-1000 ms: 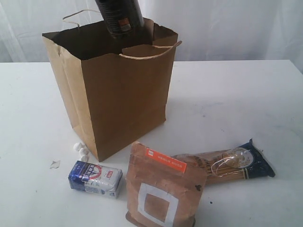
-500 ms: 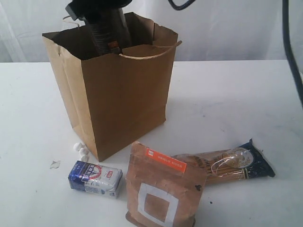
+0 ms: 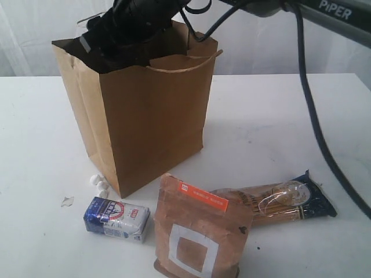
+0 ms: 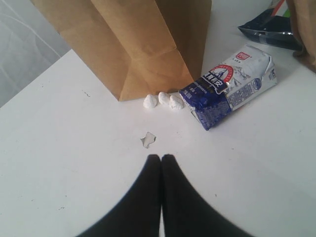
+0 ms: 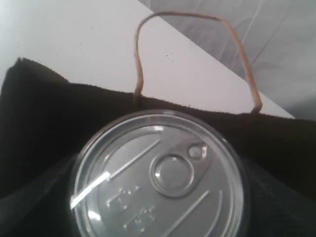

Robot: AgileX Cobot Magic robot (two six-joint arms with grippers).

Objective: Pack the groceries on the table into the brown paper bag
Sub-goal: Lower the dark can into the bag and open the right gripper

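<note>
Reaching into the mouth of the brown paper bag (image 3: 151, 121), the right gripper (image 3: 116, 43) is seen with the tin can (image 5: 160, 177) apparently clamped between its jaws, though the fingers are lost in shadow. The left gripper (image 4: 161, 158) is pressed together, empty, above the table (image 4: 64, 148). The small blue-white packet (image 3: 116, 218), brown pouch with white square (image 3: 197, 231) and blue-ended spaghetti pack (image 3: 278, 204) are seen on the table before the bag.

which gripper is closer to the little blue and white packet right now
Left. The left gripper, fingers shut, hangs over the table a short way from the small blue-white packet. The right gripper is up at the mouth of the brown paper bag, holding the tin can.
</note>
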